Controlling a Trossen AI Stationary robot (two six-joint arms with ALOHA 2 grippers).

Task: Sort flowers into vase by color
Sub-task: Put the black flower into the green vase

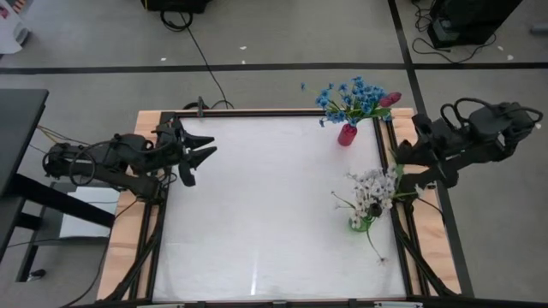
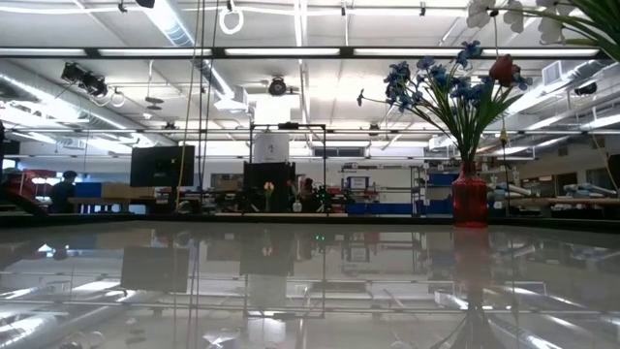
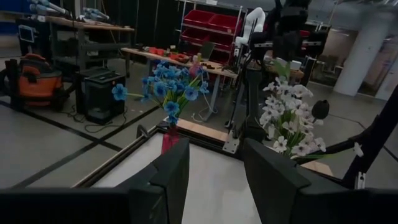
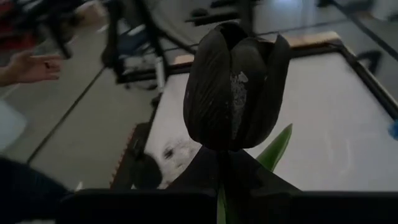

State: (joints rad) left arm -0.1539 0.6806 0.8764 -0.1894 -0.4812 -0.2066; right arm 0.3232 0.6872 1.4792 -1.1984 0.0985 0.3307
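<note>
A red vase (image 1: pixel 346 134) near the table's far right corner holds blue flowers (image 1: pixel 347 96) and a red-pink bud (image 1: pixel 390 99); the low view shows that vase (image 2: pixel 470 199) too. Nearer on the right, a green vase (image 1: pixel 360 222) holds white flowers (image 1: pixel 374 186). My right gripper (image 1: pixel 401 177) hovers beside the white bunch, shut on a black tulip (image 4: pixel 233 87). One thin stem (image 1: pixel 374 246) sticks out from the bunch in the green vase. My left gripper (image 1: pixel 204 152) waits open above the table's far left part. My right gripper holds the black tulip by its green stem (image 4: pixel 221 186), just below the bloom, pinched between the two fingers. The bloom stands out beyond the fingertips, lifted clear of the table, with a green leaf (image 4: pixel 273 149) beside it. The gripper hides the lower stem.
A black frame (image 1: pixel 257 112) and wooden borders edge the white table. Bare table lies between the left gripper and the two vases. A person's hand (image 4: pixel 31 65) shows beyond the table in the right wrist view. Cables run over the floor behind the far edge.
</note>
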